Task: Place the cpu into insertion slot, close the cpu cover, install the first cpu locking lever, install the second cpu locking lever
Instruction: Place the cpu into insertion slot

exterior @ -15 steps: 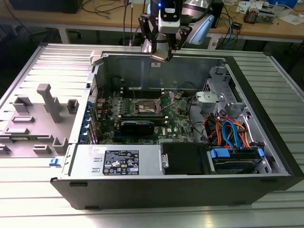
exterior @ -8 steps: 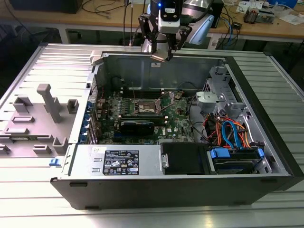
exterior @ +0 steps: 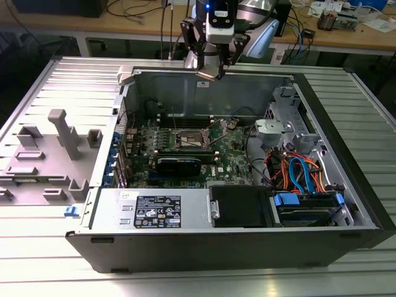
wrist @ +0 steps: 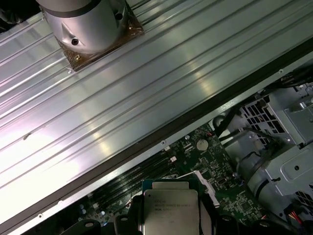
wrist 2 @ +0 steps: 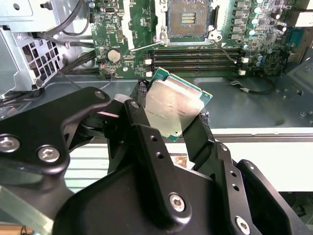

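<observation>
My gripper (exterior: 209, 72) hangs over the back wall of the open computer case (exterior: 297, 83), shut on the cpu (wrist 2: 173, 105). The chip is held tilted by its edges, silver-grey top showing in both wrist views, with black fingers (wrist 2: 146, 132) on either side. In the first wrist view the cpu (wrist: 171, 208) sits above the green board. The insertion slot (wrist 2: 188, 19) lies bare further along the motherboard, its golden-brown contacts exposed. From the exterior view the slot (exterior: 189, 138) is below and in front of the gripper, with the cpu cover (exterior: 218, 129) standing raised on the exterior view's right. Thin wire levers (wrist 2: 226, 51) lie loose beside the socket.
Long black memory slots (wrist 2: 193, 58) run between the socket and the case wall. A drive cage with orange and blue cables (exterior: 297, 176) fills the exterior view's right. A labelled metal box (exterior: 154, 210) sits at the case front. Grey fixtures (exterior: 59, 139) stand on the ribbed table.
</observation>
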### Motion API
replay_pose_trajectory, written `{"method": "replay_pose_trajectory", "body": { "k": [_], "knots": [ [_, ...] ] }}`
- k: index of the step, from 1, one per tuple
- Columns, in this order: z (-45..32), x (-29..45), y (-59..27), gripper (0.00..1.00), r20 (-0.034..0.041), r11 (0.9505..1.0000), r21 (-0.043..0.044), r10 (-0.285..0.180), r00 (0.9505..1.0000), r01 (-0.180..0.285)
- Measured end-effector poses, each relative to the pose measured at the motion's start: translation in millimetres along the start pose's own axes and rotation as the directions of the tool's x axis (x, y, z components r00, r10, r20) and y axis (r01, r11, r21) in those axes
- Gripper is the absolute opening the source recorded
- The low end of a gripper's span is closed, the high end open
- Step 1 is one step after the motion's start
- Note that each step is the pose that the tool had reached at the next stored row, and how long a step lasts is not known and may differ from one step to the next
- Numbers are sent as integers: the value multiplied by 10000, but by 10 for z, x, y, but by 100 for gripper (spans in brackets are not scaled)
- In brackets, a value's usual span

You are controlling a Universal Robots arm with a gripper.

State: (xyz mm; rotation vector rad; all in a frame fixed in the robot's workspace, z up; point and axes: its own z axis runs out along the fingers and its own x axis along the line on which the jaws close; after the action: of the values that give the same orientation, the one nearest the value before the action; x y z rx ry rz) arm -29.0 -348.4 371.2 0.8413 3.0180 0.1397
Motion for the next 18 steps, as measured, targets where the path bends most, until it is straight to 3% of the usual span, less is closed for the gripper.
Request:
{"method": "replay_pose_trajectory", "body": {
  "k": [7, 12, 16, 18],
  "knots": [
    [7, 0, -1, 55, 65, 9972, -17, 752, 9971, -752],
    [28, -1, -2, 55, 133, 9890, -30, 1482, 9889, -1482],
    [53, -4, -14, 55, 158, 9839, -40, 1788, 9838, -1788],
    [63, -10, -40, 55, 159, 9836, -44, 1802, 9835, -1802]
  ]
}}
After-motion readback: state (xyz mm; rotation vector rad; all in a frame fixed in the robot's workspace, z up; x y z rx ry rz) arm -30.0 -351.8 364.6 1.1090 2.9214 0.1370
